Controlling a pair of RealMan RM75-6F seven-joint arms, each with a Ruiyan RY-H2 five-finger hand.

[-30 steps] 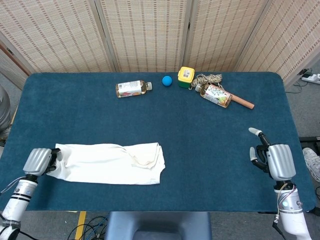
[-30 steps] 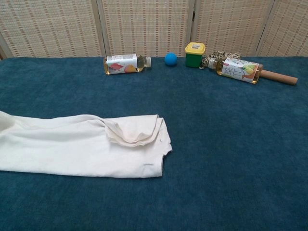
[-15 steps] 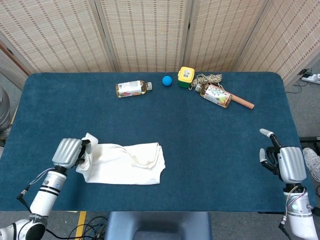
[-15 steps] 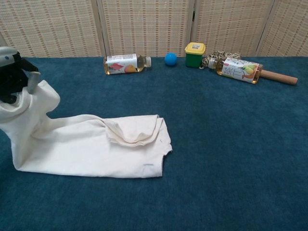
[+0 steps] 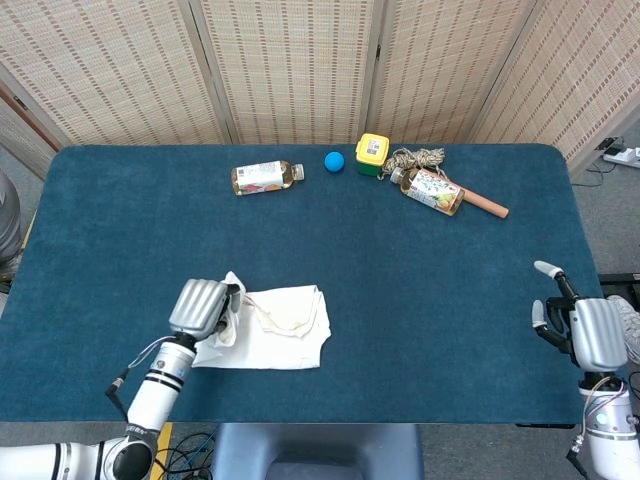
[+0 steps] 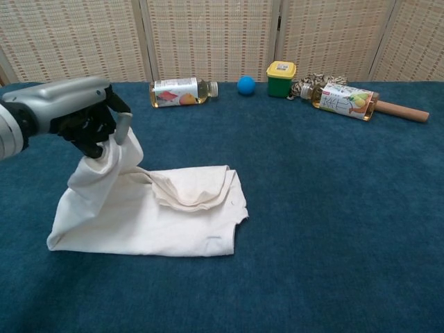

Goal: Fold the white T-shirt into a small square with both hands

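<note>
The left hand has its fingers curled tight around a bunched end of the white T-shirt, holding that end lifted off the blue table. From the fingers the cloth drapes down and runs off toward the robot's right, so the shirt's long axis lies across the table, and the free end with its loose folded layer sits well to the right of the grip. The fold looks set to carry that way.

The right hand hovers at the table's far right edge, well apart from the shirt, fingers apart and holding nothing, so the left is plainly the nearer 1.

The chest view shows the pinch and lifted cloth clearly; only the head view shows the right hand.
</note>
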